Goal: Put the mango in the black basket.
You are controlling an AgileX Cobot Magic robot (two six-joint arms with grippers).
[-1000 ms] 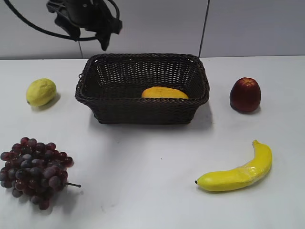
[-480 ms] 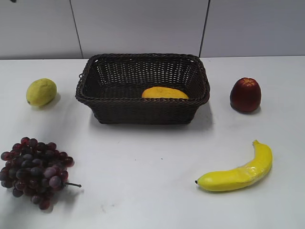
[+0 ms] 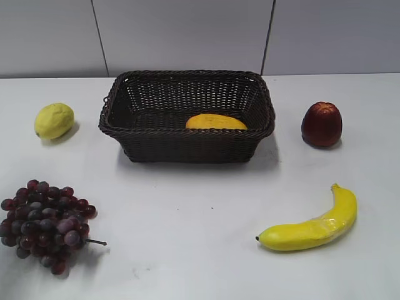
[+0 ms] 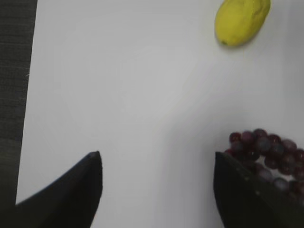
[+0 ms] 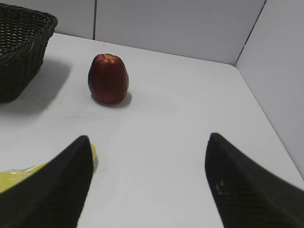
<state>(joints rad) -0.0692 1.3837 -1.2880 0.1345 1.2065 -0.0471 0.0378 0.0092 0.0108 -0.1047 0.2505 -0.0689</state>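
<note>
Orange mango (image 3: 215, 121) is sitting inside the black basket (image 3: 187, 145), so I'm guessing nothing's left except keeping both spread hands, left hand (image 4: 156, 164) and right hand (image 5: 147, 147), clear.

We see only our fingertips: the left gripper (image 4: 156, 190) shows two black fingers (image 4: 71, 199) that taper to blunt, rounded points, smooth and matte. The right gripper (image 5: 147, 180) shows the same pair of black, wedge-shaped fingers (image 5: 247, 190), their surface finely textured with a faint grid pattern and a couple of small pale specks on one. The exterior view shows none of our arms.
</note>
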